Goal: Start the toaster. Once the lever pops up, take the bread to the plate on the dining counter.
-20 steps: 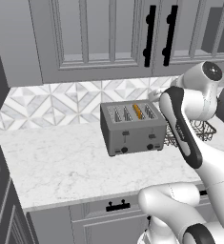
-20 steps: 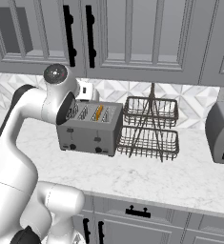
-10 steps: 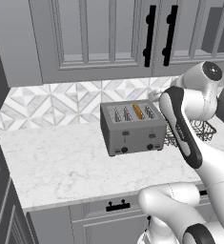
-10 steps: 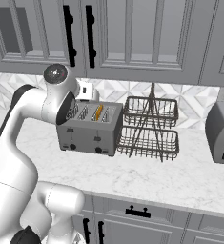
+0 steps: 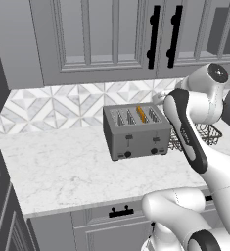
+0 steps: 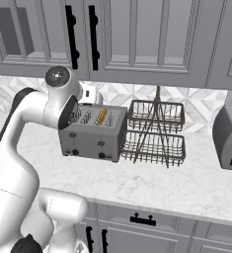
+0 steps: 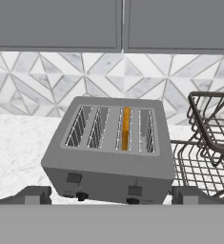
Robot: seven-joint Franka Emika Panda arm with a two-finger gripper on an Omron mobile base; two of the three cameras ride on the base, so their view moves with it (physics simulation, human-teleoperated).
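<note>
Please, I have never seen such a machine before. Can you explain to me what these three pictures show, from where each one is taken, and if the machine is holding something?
The white jointed shape is a robot arm in a computer-drawn kitchen. Two pictures come from cameras on the robot's base, behind the arm, one to its left and one to its right, so they show the same worktop from two sides. The third comes from a camera on the robot's hand, looking forward along its gripper; the two grey blocks at the bottom are its fingers, standing wide apart and holding nothing.

On the marble worktop stands a grey four-slot toaster with two levers and two black knobs on its front. A slice of bread sits in one slot, third from the left in the hand picture. Beside the toaster is a two-level wire rack. Grey cupboards hang above.
</note>
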